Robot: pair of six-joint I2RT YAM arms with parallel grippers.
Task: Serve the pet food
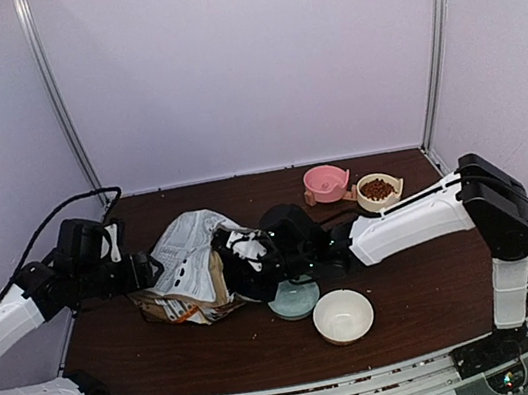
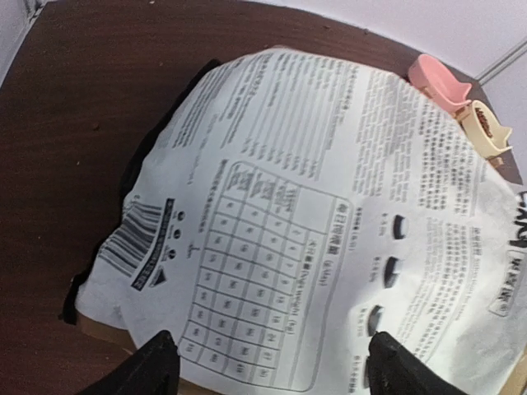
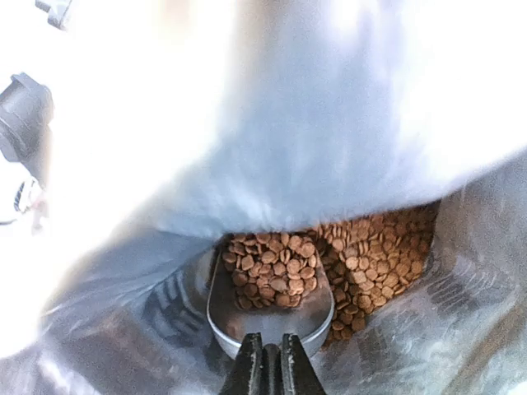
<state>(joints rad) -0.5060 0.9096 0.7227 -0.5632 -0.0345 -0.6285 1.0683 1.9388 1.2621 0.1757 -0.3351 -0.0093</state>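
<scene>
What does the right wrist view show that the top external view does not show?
Only the right wrist view: the inside of the bag, where the right gripper holds a metal scoop filled with pet food, with more lying loose beside it. Only the top external view: the pink bowl, the cream bowl holding some kibble, the empty white bowl, the pale dish, and the left gripper. Both: the bag.

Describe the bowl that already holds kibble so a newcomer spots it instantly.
On the dark wooden table, go to the far right corner, where two small bowls stand side by side. It is the cream bowl, right of the pink bowl. It alone shows brown kibble; the pink bowl and the white bowl nearer the arms look empty.
</scene>
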